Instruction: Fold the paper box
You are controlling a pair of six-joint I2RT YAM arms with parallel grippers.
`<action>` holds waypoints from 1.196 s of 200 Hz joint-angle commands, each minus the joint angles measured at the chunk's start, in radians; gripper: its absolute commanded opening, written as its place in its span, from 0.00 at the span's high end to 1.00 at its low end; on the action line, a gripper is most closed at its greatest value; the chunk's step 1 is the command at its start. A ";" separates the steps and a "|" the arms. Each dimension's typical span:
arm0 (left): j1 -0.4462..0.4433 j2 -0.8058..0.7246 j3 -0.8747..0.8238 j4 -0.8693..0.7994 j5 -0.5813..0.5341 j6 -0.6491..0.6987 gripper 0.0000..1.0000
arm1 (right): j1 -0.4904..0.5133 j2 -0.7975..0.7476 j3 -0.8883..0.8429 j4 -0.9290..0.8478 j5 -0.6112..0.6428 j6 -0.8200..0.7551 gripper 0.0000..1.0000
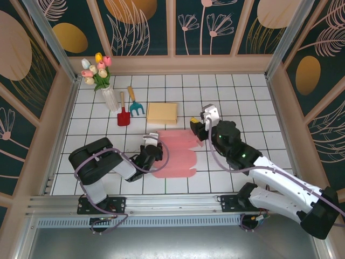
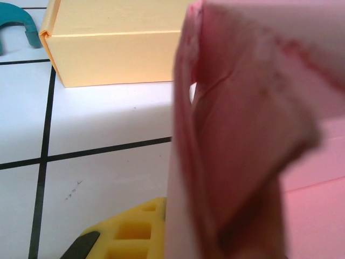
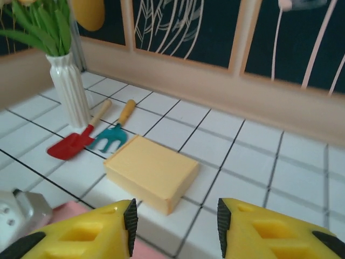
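Clamped, the left fingers (image 1: 152, 150) pinch the left edge of the paper box (image 1: 178, 159), a flat pink card sheet with rounded flaps lying on the white tiled worktop (image 1: 242, 102). In the left wrist view, a creased flap stands up right against them. Spread and gripping nothing, the right fingers (image 1: 197, 129) hang over the sheet's far right corner. Just beyond both lies a yellow box (image 1: 161, 113), closed, smooth and rectangular, near the sheet's far edge. Further left of it are a teal rake (image 1: 134, 102), a red spade (image 1: 123, 116) and a ribbed white vase (image 1: 109, 98) of tulips (image 1: 96, 69). The left arm is folded low over the worktop. The right arm reaches forward with its elbow raised.
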 commanded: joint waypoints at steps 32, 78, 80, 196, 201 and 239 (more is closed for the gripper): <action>0.007 0.033 -0.011 0.083 -0.039 0.013 0.98 | 0.006 0.074 -0.156 0.113 -0.046 0.546 0.53; 0.009 0.043 -0.017 0.116 0.000 -0.005 0.98 | 0.005 0.234 -0.111 0.134 -0.047 0.538 0.50; 0.007 0.042 -0.018 0.115 -0.001 -0.007 0.98 | 0.005 0.238 -0.111 0.136 -0.044 0.538 0.50; -0.002 0.042 -0.020 0.097 0.047 -0.086 1.00 | 0.005 0.358 -0.132 0.349 -0.203 0.630 0.48; -0.003 0.043 -0.018 0.093 0.047 -0.090 1.00 | 0.005 0.363 -0.132 0.354 -0.213 0.638 0.48; -0.005 0.041 0.002 0.052 0.050 -0.122 1.00 | 0.005 0.358 -0.180 0.433 -0.222 0.688 0.49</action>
